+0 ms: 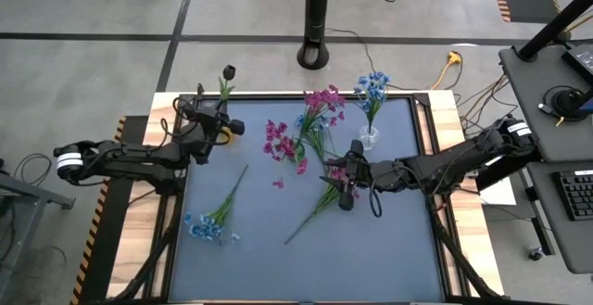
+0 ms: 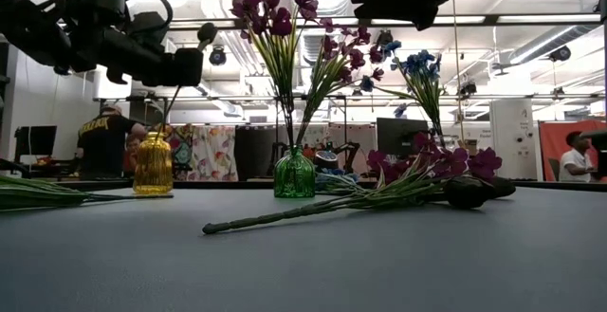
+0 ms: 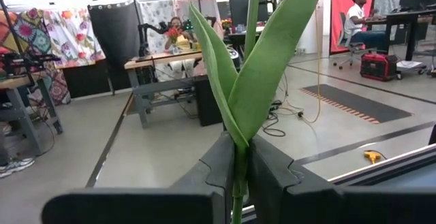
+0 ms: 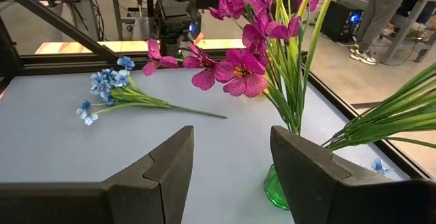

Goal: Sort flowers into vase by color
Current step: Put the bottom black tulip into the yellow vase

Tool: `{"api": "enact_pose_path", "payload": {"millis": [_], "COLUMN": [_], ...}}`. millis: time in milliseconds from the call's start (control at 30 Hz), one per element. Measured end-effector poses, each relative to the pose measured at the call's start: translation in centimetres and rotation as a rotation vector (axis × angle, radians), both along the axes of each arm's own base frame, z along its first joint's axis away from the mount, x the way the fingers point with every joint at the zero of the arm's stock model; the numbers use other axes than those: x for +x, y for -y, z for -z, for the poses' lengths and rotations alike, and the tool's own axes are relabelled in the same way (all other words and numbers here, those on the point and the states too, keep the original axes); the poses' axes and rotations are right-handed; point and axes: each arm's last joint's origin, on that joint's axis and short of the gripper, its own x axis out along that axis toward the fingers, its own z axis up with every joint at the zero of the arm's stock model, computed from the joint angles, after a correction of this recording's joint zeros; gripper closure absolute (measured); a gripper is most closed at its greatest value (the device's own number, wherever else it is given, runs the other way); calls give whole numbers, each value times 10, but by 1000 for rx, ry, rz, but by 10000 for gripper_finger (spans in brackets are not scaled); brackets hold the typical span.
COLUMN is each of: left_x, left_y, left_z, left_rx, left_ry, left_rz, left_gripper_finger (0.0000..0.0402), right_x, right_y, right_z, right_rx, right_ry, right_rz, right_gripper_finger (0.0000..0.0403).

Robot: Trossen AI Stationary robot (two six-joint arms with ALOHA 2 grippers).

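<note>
Magenta sprig [image 2: 379, 191] lies flat on the mat [image 1: 306, 249], nearest the low camera. Right gripper [image 1: 346, 186] hovers well above its bloom end, fingers apart. Blue sprig [image 1: 211, 220] lies loose at front left. Mid-table, green vase [image 2: 294, 174] holds magenta flowers [image 1: 320, 110]. Clear vase [image 1: 369, 138] holds blue ones [image 1: 372, 86]. Far left, left gripper [image 3: 240, 173] is clamped on the dark tulip's stem [image 3: 240, 163], over the amber vase [image 2: 153, 165].
</note>
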Motion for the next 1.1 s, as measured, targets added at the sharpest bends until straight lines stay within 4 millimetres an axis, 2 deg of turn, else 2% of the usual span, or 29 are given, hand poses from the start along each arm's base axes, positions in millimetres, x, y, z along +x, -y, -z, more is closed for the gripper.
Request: {"api": "enact_pose_path", "payload": {"millis": [267, 667, 933, 1100], "left_x": [1, 1, 1, 3], "left_y": [2, 4, 12, 24], "left_z": [1, 0, -5, -13], "left_rx": [-13, -14, 8, 31], "left_ry": [7, 15, -11, -87], "left_rz": [13, 22, 45, -40], "left_gripper_finger": [371, 286, 257, 253], "right_x": [0, 0, 0, 0], "right_y": [0, 0, 0, 0], "right_z": [0, 0, 0, 0], "right_rx": [0, 0, 1, 2], "right_ry": [0, 0, 0, 0], "right_rz": [0, 0, 0, 1], "right_gripper_finger": [216, 216, 216, 216]}}
